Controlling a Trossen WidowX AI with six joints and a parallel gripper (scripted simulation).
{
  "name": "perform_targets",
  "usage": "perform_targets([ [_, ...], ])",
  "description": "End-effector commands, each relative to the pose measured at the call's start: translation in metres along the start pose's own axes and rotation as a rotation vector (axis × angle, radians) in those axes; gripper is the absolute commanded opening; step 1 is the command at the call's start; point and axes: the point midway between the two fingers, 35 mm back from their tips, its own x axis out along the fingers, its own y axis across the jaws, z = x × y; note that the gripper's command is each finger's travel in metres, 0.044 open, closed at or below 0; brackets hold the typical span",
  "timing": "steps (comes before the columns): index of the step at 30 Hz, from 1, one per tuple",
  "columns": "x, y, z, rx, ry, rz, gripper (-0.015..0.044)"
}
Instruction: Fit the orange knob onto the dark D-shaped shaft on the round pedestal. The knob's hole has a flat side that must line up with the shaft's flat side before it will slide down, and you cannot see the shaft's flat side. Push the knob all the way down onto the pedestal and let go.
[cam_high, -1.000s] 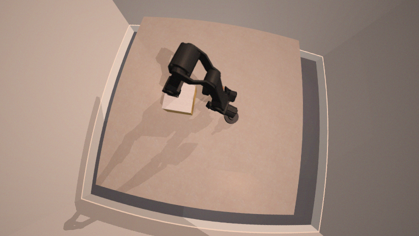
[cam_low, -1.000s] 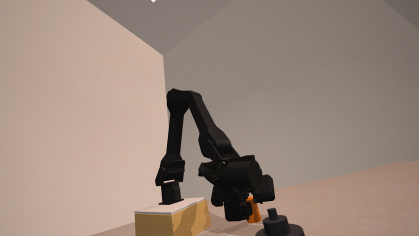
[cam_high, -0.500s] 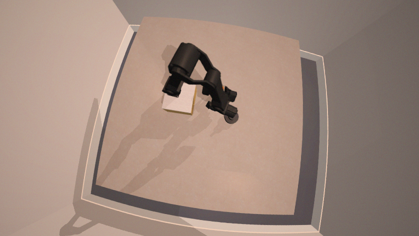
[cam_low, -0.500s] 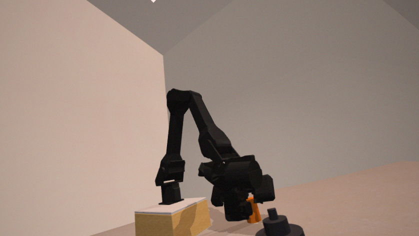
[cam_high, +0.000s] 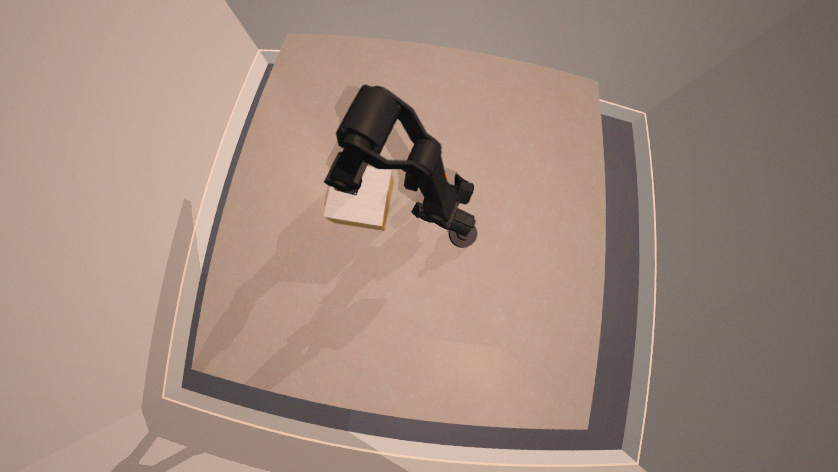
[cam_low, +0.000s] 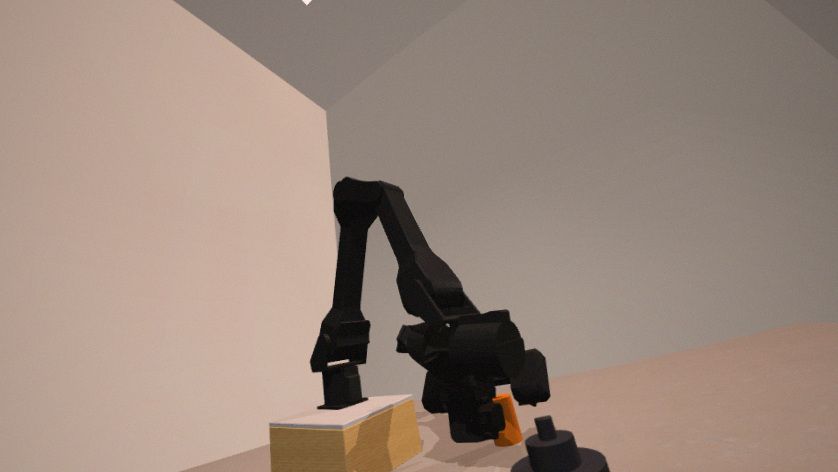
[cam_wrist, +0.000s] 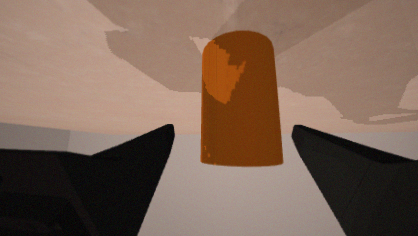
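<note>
The orange knob (cam_high: 446, 175) (cam_low: 509, 420) (cam_wrist: 240, 115) looks upright on the table in the exterior view, partly hidden behind the arm's hand. In the top view only a sliver of it shows beside the hand. My gripper (cam_wrist: 232, 130) is open wide in the wrist view, with a gap between each finger and the knob's sides. The fingertips are hard to make out in the top and exterior views. The round pedestal (cam_high: 463, 240) (cam_low: 554, 450) stands apart from the knob, partly under the hand in the top view. Its dark shaft (cam_low: 544, 428) is bare. The knob's hole and the shaft's flat side are not visible.
The arm's base stands on a wooden block with a white top (cam_high: 363, 208) (cam_low: 328, 416), left of the hand. The forearm and hand reach low over the table (cam_high: 498, 304), close to the pedestal. A pale raised border (cam_high: 646, 281) surrounds the table.
</note>
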Motion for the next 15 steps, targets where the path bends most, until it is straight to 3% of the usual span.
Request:
perform_targets([
  [1, 0.000, 0.000, 0.000, 0.000, 0.001, 0.000, 0.0440],
  [5, -0.005, 0.001, -0.007, 0.000, 0.001, 0.001, 0.0440],
  [11, -0.044, 0.001, -0.065, -0.001, 0.000, 0.001, 0.0440],
  [15, -0.045, 0.000, -0.067, -0.001, 0.000, 0.001, 0.0440],
])
